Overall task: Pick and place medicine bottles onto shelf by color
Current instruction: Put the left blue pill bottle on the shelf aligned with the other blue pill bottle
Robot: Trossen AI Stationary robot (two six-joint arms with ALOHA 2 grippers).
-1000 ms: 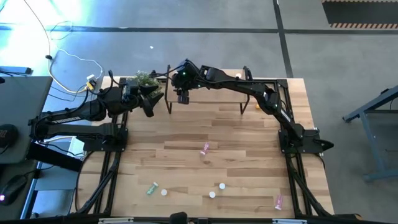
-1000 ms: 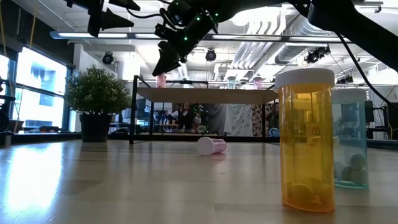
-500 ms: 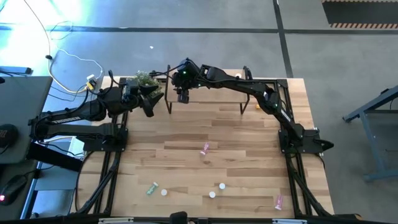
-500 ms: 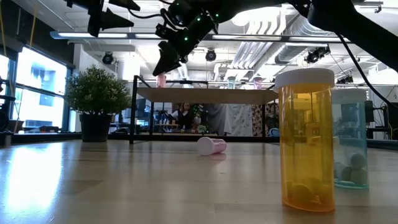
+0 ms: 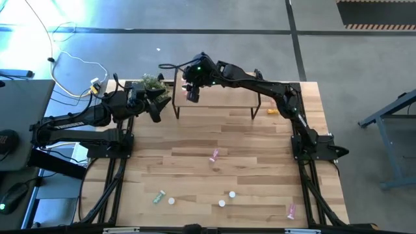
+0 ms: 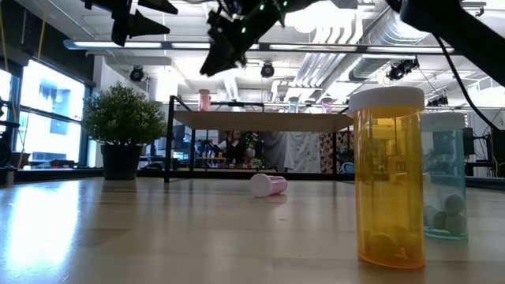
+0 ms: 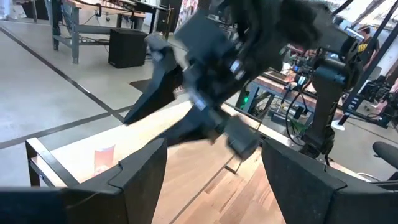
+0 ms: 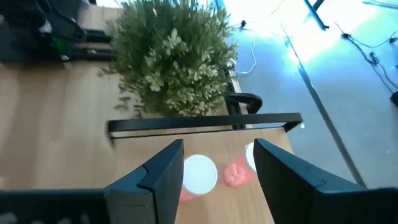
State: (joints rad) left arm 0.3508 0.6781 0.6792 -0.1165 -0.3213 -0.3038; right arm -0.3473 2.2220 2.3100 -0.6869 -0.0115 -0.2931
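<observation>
Two pink bottles stand at the shelf's (image 6: 260, 121) left end, and your right pincer (image 6: 225, 49), spread wide and empty just above, could tip them if you swing low.

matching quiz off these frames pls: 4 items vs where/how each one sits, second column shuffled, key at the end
1. orange bottle
2. nearer pink bottle
3. farther pink bottles
4. right gripper

A. lying on its side on the table
B. upright on the shelf
C. upright on the table, closest to the low camera
D. open, in the air above the shelf's end

Pairs: 1-C, 2-A, 3-B, 4-D.
The left gripper waits open near the potted plant.
</observation>
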